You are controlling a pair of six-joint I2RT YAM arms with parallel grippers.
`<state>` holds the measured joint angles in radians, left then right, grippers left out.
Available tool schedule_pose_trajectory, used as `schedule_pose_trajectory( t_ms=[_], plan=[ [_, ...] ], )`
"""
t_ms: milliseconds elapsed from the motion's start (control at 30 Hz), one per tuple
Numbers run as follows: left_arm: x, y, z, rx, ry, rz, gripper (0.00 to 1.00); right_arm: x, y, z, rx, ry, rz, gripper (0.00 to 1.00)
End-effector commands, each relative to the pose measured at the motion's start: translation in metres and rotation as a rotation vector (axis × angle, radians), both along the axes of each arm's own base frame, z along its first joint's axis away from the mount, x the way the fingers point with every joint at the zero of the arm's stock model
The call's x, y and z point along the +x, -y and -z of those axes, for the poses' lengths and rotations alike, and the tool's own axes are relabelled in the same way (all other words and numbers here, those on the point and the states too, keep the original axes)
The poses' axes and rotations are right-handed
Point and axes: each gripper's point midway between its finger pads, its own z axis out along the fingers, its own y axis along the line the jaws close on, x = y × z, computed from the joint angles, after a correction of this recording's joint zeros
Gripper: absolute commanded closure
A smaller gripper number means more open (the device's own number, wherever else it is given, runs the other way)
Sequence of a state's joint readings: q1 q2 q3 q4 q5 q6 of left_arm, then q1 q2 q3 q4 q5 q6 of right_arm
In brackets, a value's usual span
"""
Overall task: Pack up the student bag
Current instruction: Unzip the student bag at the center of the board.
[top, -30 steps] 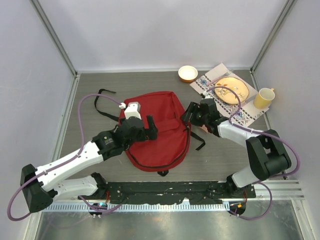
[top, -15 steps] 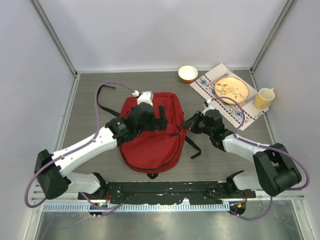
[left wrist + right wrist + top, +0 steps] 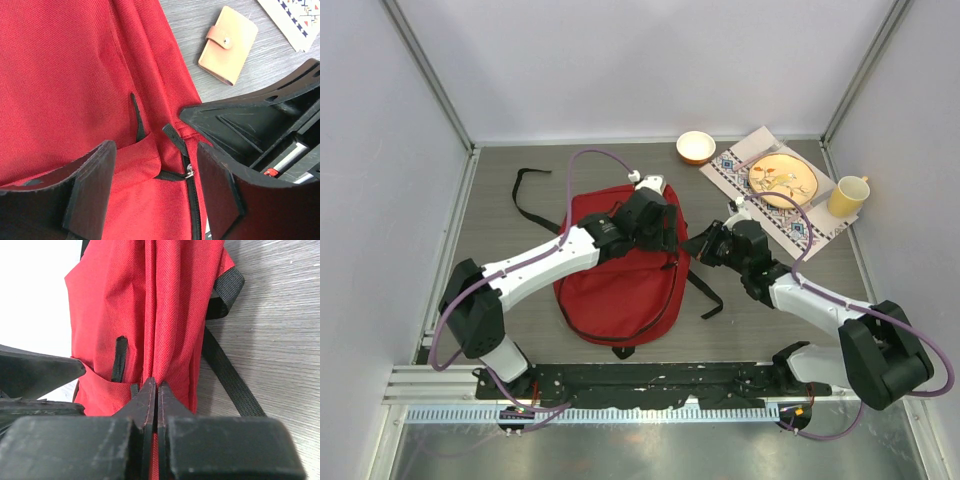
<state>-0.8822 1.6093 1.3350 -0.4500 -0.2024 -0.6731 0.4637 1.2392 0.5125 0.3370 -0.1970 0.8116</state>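
The student bag is a red backpack lying flat in the middle of the table. My right gripper is shut on a fold of red fabric at the bag's right edge, which stands pinched up between its jaws. My left gripper hovers over the bag's upper right corner, open. Its fingers straddle the dark zipper and its metal pull without squeezing anything. The right gripper's black body is just beside it.
A tan wallet lies on the table just past the bag's right edge. At the back right are an orange bowl, a plate on a patterned mat, and a yellow cup. Black straps trail left; another lies right.
My left arm swept up and right across the bag to its upper right corner, its jaws narrowing. The right gripper closed on the bag's right edge, and the bag shifted slightly.
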Motion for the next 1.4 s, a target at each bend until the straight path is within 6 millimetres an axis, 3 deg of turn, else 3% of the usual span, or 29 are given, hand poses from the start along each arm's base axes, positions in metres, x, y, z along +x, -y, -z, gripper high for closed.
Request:
schedule_pose_trajectory(
  t_ms=[0,67,767,967,1167,1200,1367],
  plan=[
    [0.001,0.004,-0.010,-0.021,0.013,0.016,0.33,0.002,-0.006,-0.035,0.057,0.098,-0.009,0.99],
    [0.003,0.005,-0.007,-0.011,0.010,0.017,0.41,0.003,-0.007,-0.038,0.057,0.109,-0.014,0.99],
    [0.021,0.010,0.026,0.123,-0.031,-0.008,0.60,0.001,-0.013,-0.051,0.048,0.139,-0.035,0.99],
    [0.021,0.010,0.032,0.140,-0.042,-0.008,0.73,0.001,-0.012,-0.051,0.040,0.138,-0.027,0.99],
    [0.022,0.006,0.034,0.154,-0.039,-0.023,0.92,0.001,-0.012,-0.050,0.036,0.138,-0.027,0.99],
    [0.022,0.006,0.034,0.159,-0.036,-0.027,1.00,0.001,-0.011,-0.051,0.035,0.140,-0.024,0.99],
    [0.021,0.002,0.026,0.139,-0.013,-0.030,1.00,0.002,-0.006,-0.043,0.005,0.115,-0.003,0.98]
  ],
)
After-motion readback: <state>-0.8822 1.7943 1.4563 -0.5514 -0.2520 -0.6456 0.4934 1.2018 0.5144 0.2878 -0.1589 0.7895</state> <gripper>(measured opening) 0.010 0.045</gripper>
